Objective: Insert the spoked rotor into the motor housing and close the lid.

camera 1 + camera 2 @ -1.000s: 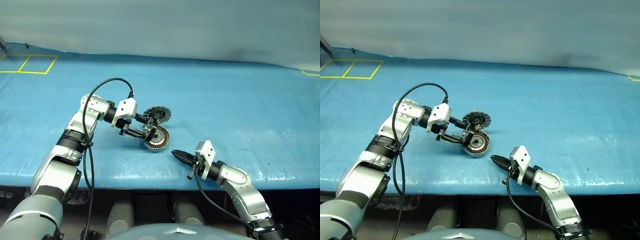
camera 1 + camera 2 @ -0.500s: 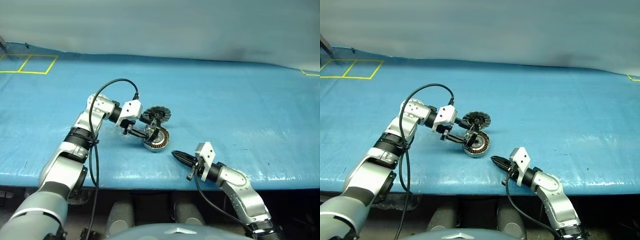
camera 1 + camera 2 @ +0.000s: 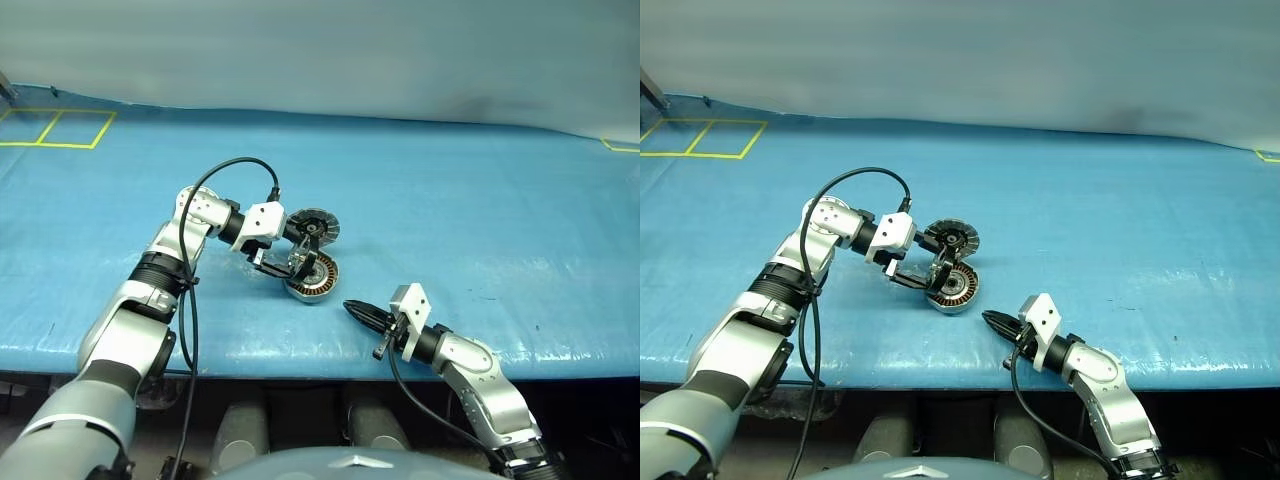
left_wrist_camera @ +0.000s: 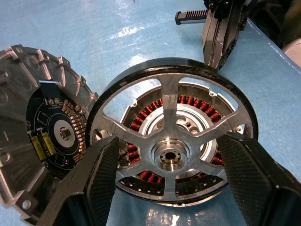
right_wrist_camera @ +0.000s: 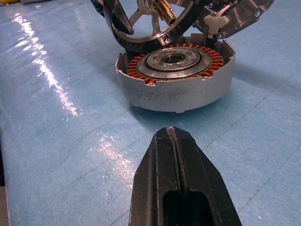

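The motor housing lies flat on the blue table with its copper windings facing up. Its lid stands open behind it, the dark inner face showing. The black spoked rotor hangs tilted over the housing, its low edge at the housing's rim. My left gripper straddles the rotor, one finger against each side of the rim. My right gripper is shut and empty, lying low on the table near the front edge and pointing at the housing from a short way off.
A blue mat covers the table. Its front edge runs just behind my right gripper. Yellow tape squares mark the far left corner. A black cable loops above my left wrist.
My left forearm has swung in toward the housing and its wrist has turned a little. The rotor stays tilted over the housing. My right gripper has kept still.
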Robot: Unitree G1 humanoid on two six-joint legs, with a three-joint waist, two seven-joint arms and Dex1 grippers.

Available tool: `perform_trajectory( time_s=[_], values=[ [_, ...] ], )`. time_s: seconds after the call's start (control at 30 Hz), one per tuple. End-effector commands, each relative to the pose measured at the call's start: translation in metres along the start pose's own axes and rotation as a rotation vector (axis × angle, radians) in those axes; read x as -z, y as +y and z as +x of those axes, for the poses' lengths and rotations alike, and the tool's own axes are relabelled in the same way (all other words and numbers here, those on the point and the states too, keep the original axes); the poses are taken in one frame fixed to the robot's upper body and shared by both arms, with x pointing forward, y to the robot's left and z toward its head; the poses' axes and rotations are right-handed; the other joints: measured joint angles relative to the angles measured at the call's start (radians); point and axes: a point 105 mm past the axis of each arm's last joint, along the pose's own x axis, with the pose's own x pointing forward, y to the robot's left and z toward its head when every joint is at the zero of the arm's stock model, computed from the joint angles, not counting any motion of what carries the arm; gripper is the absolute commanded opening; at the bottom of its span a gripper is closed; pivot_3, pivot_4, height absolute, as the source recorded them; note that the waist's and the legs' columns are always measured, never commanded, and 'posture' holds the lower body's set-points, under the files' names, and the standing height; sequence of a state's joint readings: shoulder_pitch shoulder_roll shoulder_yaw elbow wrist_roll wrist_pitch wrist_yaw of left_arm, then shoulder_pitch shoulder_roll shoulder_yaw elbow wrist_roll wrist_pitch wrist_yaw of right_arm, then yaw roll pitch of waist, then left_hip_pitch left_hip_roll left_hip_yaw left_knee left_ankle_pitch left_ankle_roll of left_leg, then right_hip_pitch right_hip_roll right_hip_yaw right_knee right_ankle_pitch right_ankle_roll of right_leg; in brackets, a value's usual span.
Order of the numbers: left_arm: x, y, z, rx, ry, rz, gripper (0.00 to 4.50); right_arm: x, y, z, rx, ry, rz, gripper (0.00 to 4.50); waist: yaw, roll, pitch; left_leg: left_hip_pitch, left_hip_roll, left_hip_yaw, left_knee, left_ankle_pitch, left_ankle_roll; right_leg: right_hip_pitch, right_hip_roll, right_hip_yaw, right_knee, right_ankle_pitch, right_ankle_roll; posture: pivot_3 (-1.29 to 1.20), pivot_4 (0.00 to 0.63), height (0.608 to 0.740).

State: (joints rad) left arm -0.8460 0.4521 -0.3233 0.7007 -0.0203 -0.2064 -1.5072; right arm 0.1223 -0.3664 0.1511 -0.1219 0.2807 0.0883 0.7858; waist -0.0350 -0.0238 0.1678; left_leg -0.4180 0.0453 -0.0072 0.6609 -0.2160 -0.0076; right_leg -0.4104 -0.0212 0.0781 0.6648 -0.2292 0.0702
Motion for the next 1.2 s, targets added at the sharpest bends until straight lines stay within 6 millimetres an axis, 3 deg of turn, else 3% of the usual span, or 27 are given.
perform_trajectory(
  time_s=[0.03, 0.53, 1.2],
  values=[
    [-0.005, 0.003, -0.003, -0.001, -0.001, 0.027, 3.78, -0.01, -0.001, 0.001, 0.0, -0.041, -0.029, 0.0, 0.0, 0.0, 0.0, 0.0, 0.0, 0.0, 0.0, 0.0, 0.0, 0.0, 0.0, 0.0, 0.0, 0.0, 0.0, 0.0, 0.15, 0.74],
    [-0.026, 0.008, -0.011, -0.025, -0.092, 0.018, 3.78, -0.009, -0.003, 0.002, 0.003, -0.043, -0.033, 0.0, 0.0, 0.0, 0.0, -0.001, 0.0, 0.0, 0.0, 0.0, 0.0, -0.001, 0.0, 0.0, 0.0, 0.0, 0.0, 0.0, 0.15, 0.74],
    [-0.021, 0.001, -0.015, -0.047, -0.082, 0.022, 3.78, -0.009, -0.005, 0.003, 0.006, -0.04, -0.038, 0.0, 0.0, 0.0, 0.0, -0.001, 0.0, 0.0, 0.0, 0.0, 0.0, 0.0, 0.0, 0.0, 0.0, 0.0, 0.0, 0.0, 0.15, 0.74]
  ],
)
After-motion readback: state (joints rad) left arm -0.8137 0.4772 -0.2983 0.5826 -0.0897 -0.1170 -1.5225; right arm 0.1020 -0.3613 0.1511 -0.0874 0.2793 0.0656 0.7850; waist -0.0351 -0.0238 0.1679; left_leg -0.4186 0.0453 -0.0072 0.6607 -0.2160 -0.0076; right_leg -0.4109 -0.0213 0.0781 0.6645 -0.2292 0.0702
